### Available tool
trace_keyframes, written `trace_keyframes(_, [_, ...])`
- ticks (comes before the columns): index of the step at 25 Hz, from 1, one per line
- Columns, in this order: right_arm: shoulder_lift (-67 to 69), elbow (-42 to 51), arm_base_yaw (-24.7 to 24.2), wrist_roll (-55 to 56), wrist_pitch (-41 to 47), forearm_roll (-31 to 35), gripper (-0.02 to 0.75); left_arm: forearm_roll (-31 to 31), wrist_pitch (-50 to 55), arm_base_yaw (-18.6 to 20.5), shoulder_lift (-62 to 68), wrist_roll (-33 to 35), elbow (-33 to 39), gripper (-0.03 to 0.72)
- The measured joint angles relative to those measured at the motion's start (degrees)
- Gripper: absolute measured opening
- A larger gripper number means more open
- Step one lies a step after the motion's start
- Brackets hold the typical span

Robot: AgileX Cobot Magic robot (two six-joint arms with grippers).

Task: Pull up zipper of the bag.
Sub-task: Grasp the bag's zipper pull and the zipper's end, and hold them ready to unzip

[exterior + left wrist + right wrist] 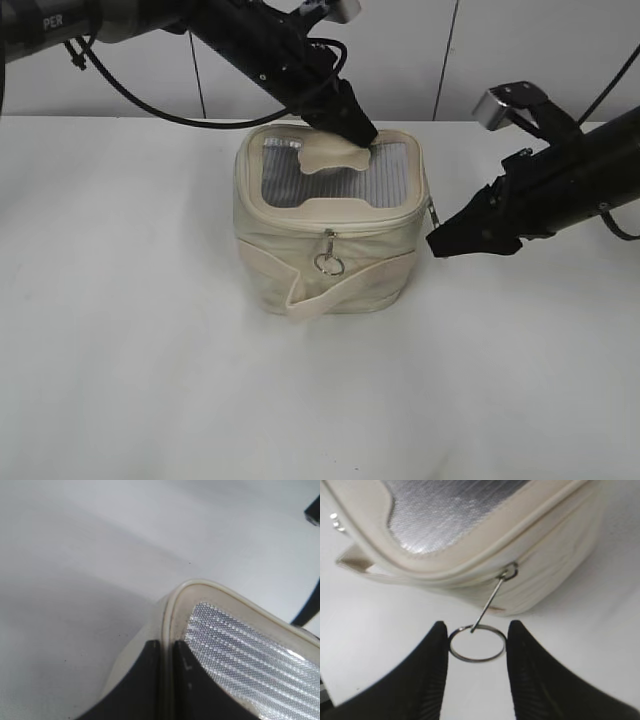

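The cream bag (300, 245) stands upright mid-table, its grey ribbed window with the H-shaped patch facing up. The zipper (380, 226) runs round the lid rim. One slider's ring pull (329, 263) hangs at the front. My left gripper (365, 135) is shut on the back lid rim (210, 587), one finger on each side of it in the left wrist view (167, 647). My right gripper (435, 245) is closed on a ring pull beside the bag's right side. In the right wrist view (477, 626) its fingers flank the second slider's (509, 572) ring pull (476, 643), which hangs out on a thin link.
The bag's wide strap (335, 290) crosses its front and its end sticks out low at the left. The white table (150, 350) runs around the bag, with a white panelled wall (500, 50) behind.
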Motion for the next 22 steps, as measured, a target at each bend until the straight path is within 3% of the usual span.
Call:
trace_keyframes(7, [-2.98,0.13,3.57,6.54,5.98,-2.11,0.290,0.46,-1.36,-0.12,0.00,-7.05,0.00,0.038])
trace_keyframes(10, [-2.98,0.19,8.07,8.86,3.86,-1.45,0.290,0.52,-2.37,-0.18,0.00,-9.42,0.00,0.037])
trace_keyframes(17, [-2.11,-0.43,20.66,10.18,-8.63,7.34,0.290,1.76,-4.92,-1.18,0.00,-11.82,0.00,0.037])
trace_keyframes(22, [0.99,-2.61,21.97,16.45,-9.69,7.66,0.290,1.96,-5.41,-1.49,0.00,-12.13,0.00,0.043])
